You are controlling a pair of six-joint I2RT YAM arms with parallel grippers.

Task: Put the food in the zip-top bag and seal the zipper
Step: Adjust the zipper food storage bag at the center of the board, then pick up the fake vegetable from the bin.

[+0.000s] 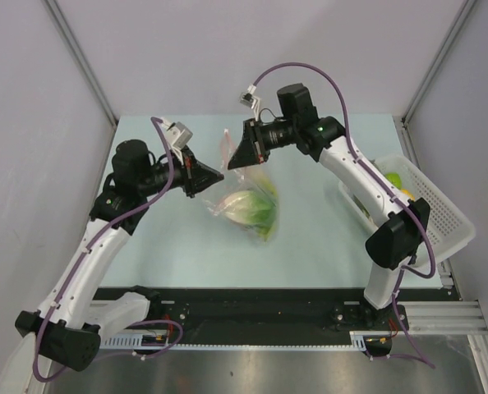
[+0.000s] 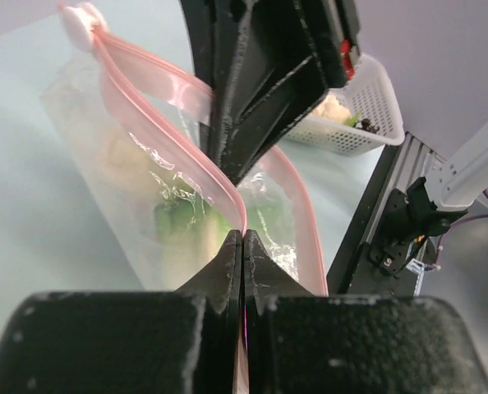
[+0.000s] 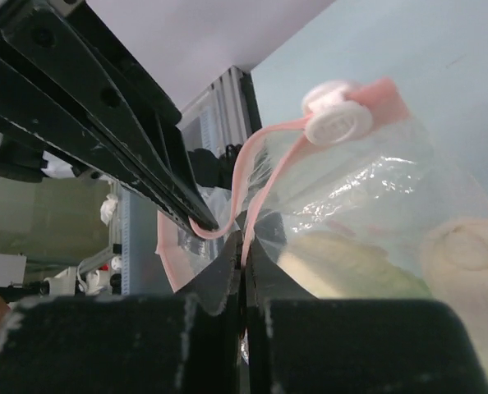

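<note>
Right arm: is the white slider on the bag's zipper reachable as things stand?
Probably not yet: the right tool is shut on the zipper, so it would have to let go first. The slider itself sits uncovered at the strip's end.

Left gripper (image 2: 242, 246) hides part of the zip-top bag (image 2: 121, 164)

Lab cell: grey partitions (image 1: 30, 123), aluminium rail (image 1: 441, 316)

A pale blue-green table (image 1: 326, 246) stood enclosed on three sides by plain grey wall panels (image 1: 227, 49) joined at aluminium corner posts (image 1: 78, 57); lighting was even
</note>
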